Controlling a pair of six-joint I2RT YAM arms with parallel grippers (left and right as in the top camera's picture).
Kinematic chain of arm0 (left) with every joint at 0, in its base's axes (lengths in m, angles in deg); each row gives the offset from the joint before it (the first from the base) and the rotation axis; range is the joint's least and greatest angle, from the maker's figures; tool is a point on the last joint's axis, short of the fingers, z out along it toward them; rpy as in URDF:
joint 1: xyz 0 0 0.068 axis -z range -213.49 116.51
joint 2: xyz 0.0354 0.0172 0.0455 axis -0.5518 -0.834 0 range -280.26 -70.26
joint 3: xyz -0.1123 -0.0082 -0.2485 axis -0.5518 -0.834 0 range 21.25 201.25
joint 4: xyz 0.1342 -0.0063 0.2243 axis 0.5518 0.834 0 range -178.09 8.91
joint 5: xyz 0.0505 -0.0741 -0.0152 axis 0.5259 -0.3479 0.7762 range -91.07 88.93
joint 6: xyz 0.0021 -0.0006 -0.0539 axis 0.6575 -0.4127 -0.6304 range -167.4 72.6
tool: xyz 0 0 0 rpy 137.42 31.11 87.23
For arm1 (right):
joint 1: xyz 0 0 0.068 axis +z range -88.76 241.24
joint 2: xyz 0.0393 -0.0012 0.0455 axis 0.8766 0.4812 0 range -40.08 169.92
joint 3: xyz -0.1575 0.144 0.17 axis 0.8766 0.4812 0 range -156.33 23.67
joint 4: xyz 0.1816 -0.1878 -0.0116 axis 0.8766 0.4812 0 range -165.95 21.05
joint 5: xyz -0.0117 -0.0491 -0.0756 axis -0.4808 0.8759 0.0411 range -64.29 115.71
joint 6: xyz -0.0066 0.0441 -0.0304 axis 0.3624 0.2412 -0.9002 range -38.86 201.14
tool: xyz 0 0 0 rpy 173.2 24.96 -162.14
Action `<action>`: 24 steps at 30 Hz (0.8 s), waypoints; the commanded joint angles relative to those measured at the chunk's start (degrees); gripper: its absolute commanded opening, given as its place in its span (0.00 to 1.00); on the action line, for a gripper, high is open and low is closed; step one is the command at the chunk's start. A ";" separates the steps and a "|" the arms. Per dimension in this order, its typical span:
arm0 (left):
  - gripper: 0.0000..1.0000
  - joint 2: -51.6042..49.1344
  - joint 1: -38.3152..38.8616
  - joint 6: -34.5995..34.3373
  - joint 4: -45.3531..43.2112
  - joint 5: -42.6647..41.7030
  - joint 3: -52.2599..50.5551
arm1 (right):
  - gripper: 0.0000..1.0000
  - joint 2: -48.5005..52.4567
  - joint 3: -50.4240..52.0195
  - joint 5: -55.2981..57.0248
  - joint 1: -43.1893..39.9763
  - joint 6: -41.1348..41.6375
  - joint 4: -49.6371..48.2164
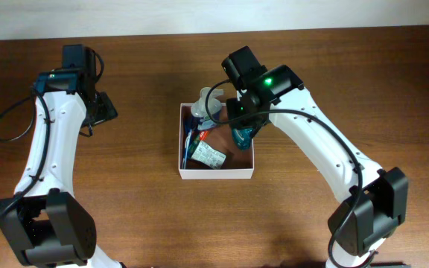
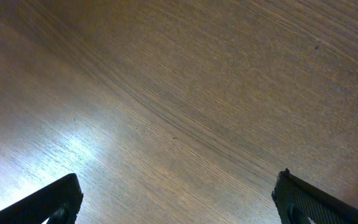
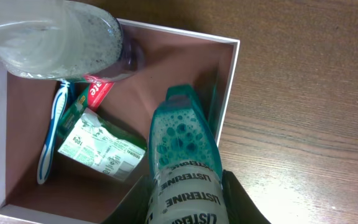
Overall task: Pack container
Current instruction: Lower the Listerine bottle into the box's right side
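The container [image 1: 217, 174] is a square white box with a reddish-brown inside, at the table's middle; it also shows in the right wrist view [image 3: 227, 87]. My right gripper [image 1: 243, 128] is shut on a teal Listerine bottle [image 3: 182, 158] and holds it over the box's right side, its far end low inside. In the box lie a clear bottle [image 3: 55, 37], a blue toothbrush [image 3: 51, 134], a green-white packet [image 3: 101, 146] and a red tube [image 3: 97, 91]. My left gripper [image 2: 178, 202] is open and empty over bare table at the far left [image 1: 99, 108].
Bare brown wood table [image 1: 132, 216] lies all round the box. The right arm [image 1: 326, 149] reaches across from the right front. The left arm [image 1: 47, 141] stands along the left side.
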 commanded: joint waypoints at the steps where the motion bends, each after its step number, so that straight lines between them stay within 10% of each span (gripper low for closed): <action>1: 0.99 0.24 -0.09 0.28 0.07 -0.24 0.46 | 0.24 0.46 -0.70 1.16 0.39 0.52 -0.55; 24: 0.99 0.24 -0.09 0.28 0.07 -0.24 0.46 | 0.24 2.03 -0.70 1.16 0.39 0.52 -0.31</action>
